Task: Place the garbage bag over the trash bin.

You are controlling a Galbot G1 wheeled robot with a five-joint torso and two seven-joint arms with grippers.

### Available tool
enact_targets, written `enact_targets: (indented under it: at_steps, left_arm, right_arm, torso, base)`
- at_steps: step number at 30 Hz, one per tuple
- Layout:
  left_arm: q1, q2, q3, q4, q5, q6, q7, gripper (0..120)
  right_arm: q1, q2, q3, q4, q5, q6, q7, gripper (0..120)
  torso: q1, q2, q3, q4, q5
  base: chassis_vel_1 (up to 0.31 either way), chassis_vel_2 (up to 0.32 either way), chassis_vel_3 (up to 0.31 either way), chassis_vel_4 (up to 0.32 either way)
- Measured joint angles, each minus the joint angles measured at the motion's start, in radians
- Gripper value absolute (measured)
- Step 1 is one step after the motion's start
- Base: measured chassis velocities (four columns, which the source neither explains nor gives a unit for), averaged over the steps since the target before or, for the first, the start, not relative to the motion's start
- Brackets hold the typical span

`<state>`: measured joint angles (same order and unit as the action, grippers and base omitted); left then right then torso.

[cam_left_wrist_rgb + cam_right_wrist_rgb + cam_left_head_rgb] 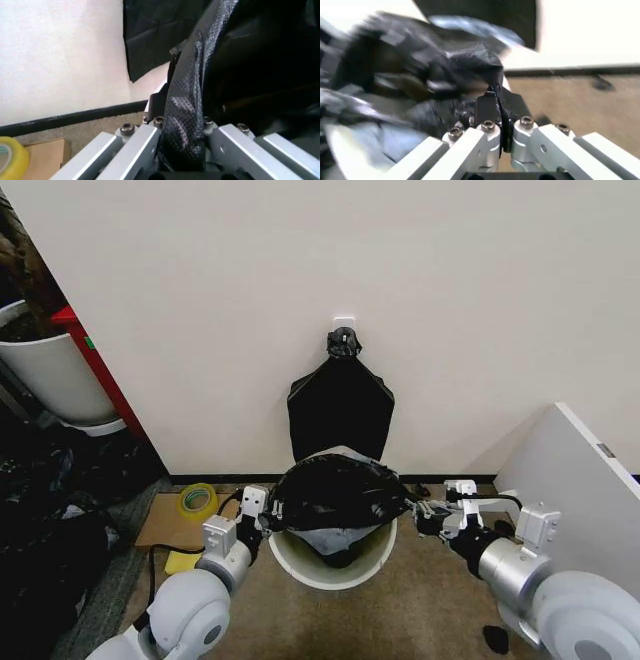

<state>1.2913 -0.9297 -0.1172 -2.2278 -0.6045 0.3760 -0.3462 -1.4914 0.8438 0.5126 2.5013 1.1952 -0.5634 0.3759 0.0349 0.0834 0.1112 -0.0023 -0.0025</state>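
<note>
Both the left gripper (262, 510) and right gripper (425, 515) have fingers clamped on your thin, slippery, feather-light garbage bag (335, 492), so keep hold of its hem over the trash bin (335, 572).

We read it as an office corner: plain white wall (300, 280), brown carpet (400, 610), big white plant pot (50, 375), white desk panel (590, 480).

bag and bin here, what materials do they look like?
Garbage bag: thin black plastic film, glossy and crinkled; the left wrist view shows a fine embossed texture where the left hand pinches it. The right hand pinches another edge. Trash bin: probably rigid moulded plastic, cream-white, smooth, with a rolled rim.
</note>
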Motion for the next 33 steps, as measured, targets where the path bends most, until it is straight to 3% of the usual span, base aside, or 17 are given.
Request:
enact_targets:
  at_steps: [5, 8, 11, 33]
  left_arm:
    - [-0.002, -0.015, -0.009, 0.003, -0.025, -0.007, -0.013, 0]
    - [0.001, -0.017, -0.013, 0.001, -0.047, -0.024, -0.024, 0]
    - [-0.003, -0.016, -0.013, -0.014, -0.097, -0.028, -0.031, 0]
    - [-0.049, -0.073, -0.049, -0.01, -0.436, -0.019, -0.21, 0]
  right_arm:
    - [-0.009, 0.001, 0.015, 0.0, 0.002, -0.023, 0.07, 0]
    - [-0.021, 0.018, 0.049, -0.001, 0.1, -0.147, 0.23, 0]
    - [-0.041, 0.029, 0.054, -0.006, 0.116, -0.169, 0.242, 0]
    - [-0.176, 0.067, 0.01, -0.029, -0.056, -0.168, 0.031, 0]
  torso:
    - [0.0, 0.0, 0.0, 0.0, 0.0]
    - [0.0, 0.0, 0.0, 0.0, 0.0001]
    - [0.0, 0.0, 0.0, -0.0001, 0.0]
    - [0.0, 0.0, 0.0, 0.0, 0.0]
  base:
    - [0.0, 0.0, 0.0, 0.0]
    - [0.0, 0.0, 0.0, 0.0]
    - [0.0, 0.0, 0.0, 0.0]
    - [0.0, 0.0, 0.0, 0.0]
